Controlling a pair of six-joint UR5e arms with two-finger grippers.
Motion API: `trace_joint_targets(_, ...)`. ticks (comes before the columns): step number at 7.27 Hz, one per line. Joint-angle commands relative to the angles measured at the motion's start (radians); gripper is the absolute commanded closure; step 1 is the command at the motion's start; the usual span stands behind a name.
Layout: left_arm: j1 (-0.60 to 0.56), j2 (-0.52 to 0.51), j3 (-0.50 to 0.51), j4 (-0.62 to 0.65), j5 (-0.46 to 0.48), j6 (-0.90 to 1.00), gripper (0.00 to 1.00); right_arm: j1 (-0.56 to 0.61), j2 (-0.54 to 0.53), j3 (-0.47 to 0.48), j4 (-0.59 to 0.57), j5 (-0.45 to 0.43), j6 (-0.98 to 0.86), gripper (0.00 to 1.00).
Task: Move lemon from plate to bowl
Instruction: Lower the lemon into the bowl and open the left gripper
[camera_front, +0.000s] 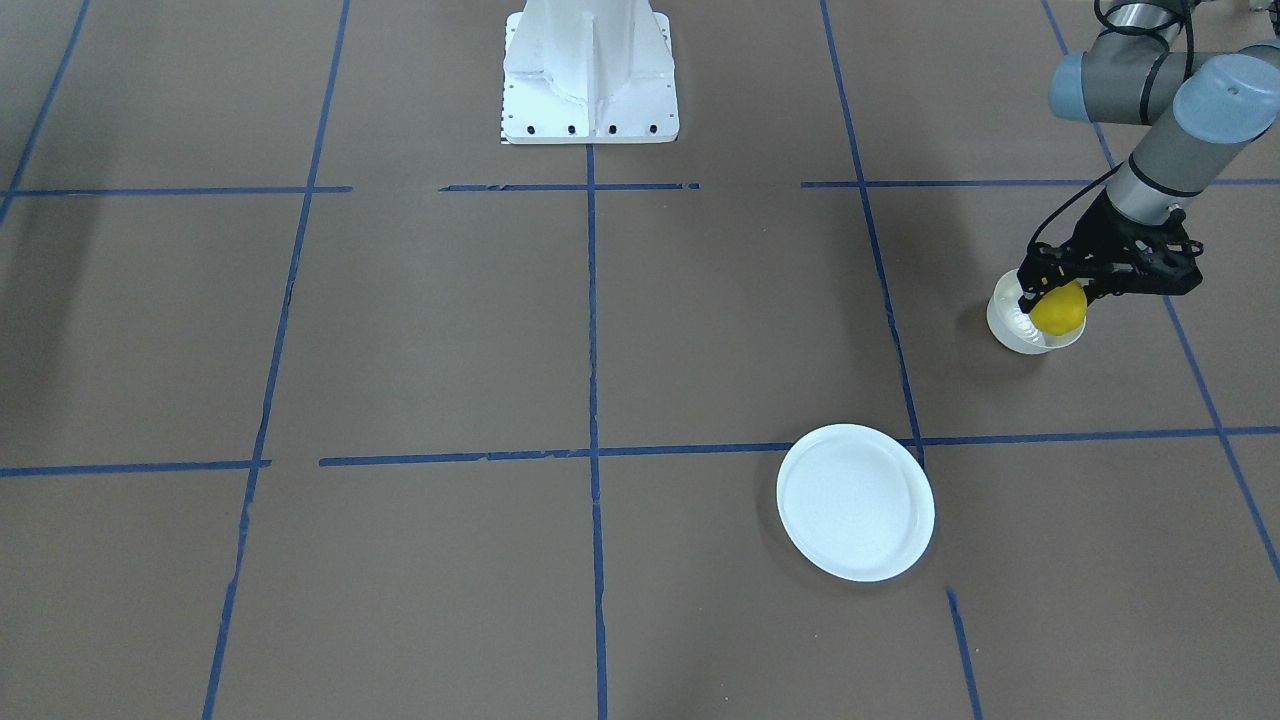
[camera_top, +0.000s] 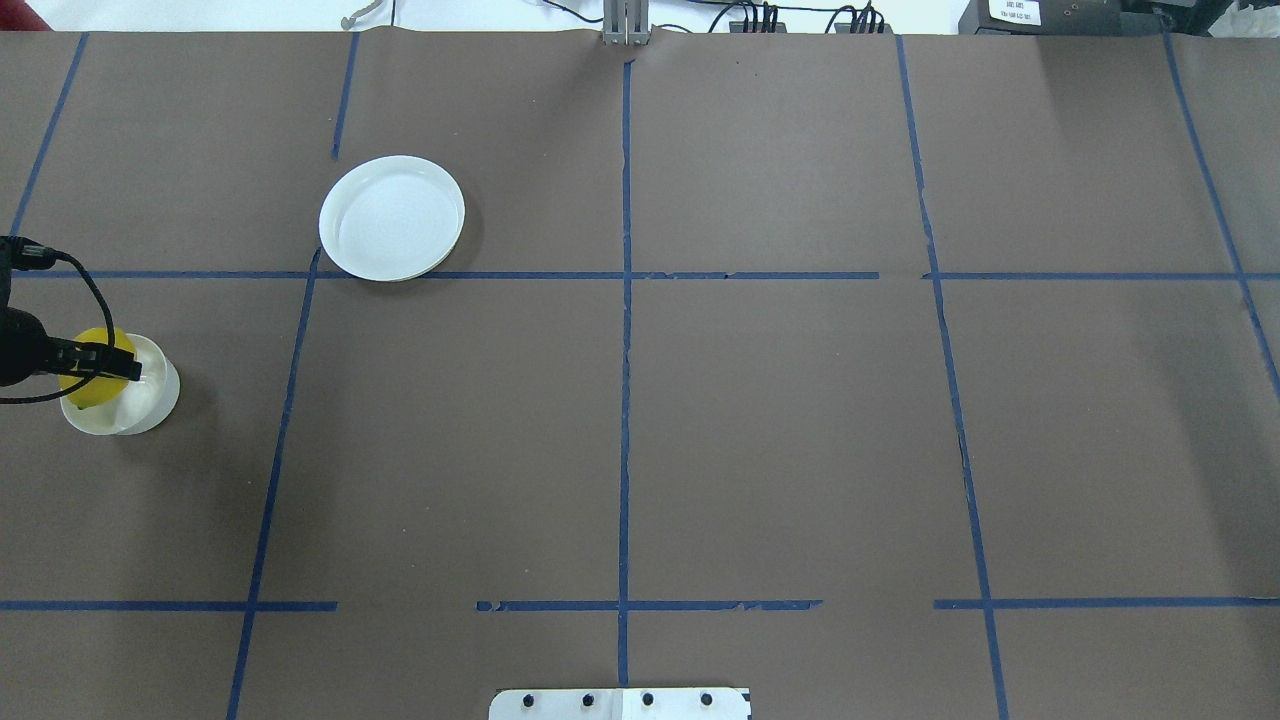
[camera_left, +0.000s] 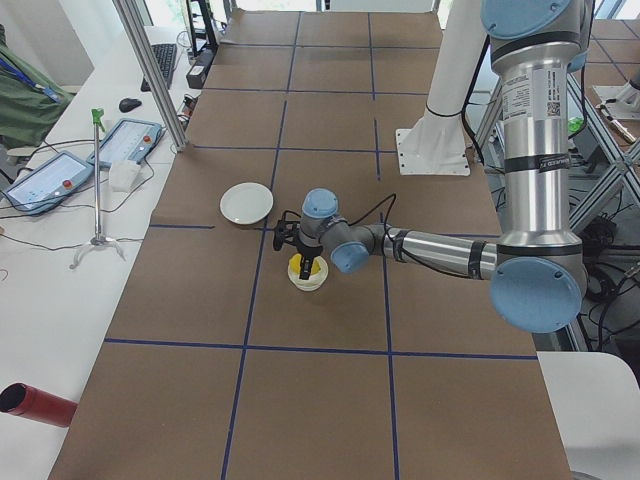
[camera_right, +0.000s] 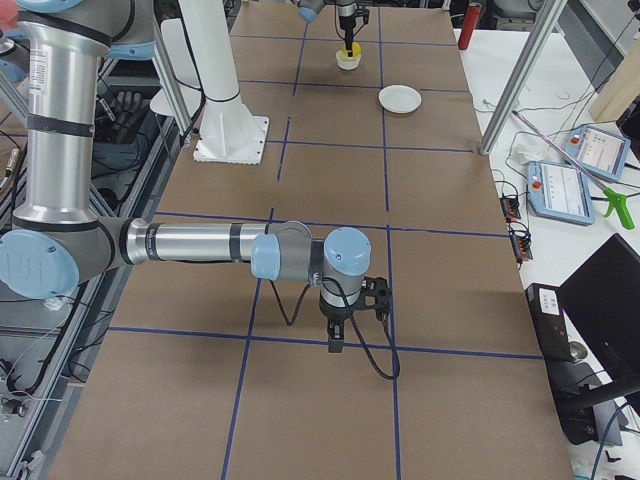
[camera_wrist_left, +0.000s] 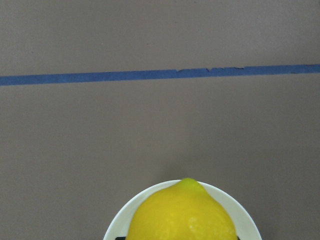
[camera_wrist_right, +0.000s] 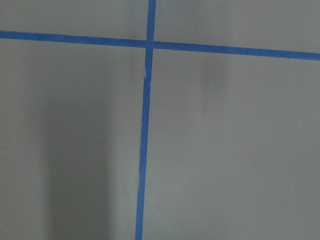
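My left gripper (camera_front: 1052, 296) is shut on the yellow lemon (camera_front: 1062, 312) and holds it just over the small white bowl (camera_front: 1008, 325), low in its mouth. In the overhead view the gripper (camera_top: 112, 365) lies across the lemon (camera_top: 88, 390) above the bowl (camera_top: 155, 395). The left wrist view shows the lemon (camera_wrist_left: 182, 215) with the bowl's rim (camera_wrist_left: 246, 221) around it. The white plate (camera_front: 855, 502) is empty and lies apart from the bowl; it also shows in the overhead view (camera_top: 392, 217). My right gripper (camera_right: 335, 345) hangs over bare table far away; I cannot tell if it is open.
Brown paper with blue tape lines covers the table (camera_top: 780, 430). The white robot base (camera_front: 590, 75) stands at the table's robot-side edge. Tablets (camera_left: 120, 145) and a red cylinder (camera_left: 35, 403) lie on a side bench off the table.
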Motion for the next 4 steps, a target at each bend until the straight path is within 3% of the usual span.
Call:
trace_joint_targets(1,0.002,0.000,0.001,0.010,-0.003,-0.001,0.00,0.000,0.000,0.000,0.000,0.000,0.000,0.00)
trace_joint_targets(4,-0.010,0.034,-0.034,0.007,-0.045,0.010,0.00,0.000,0.000,0.000,0.000,0.000,0.000,0.00)
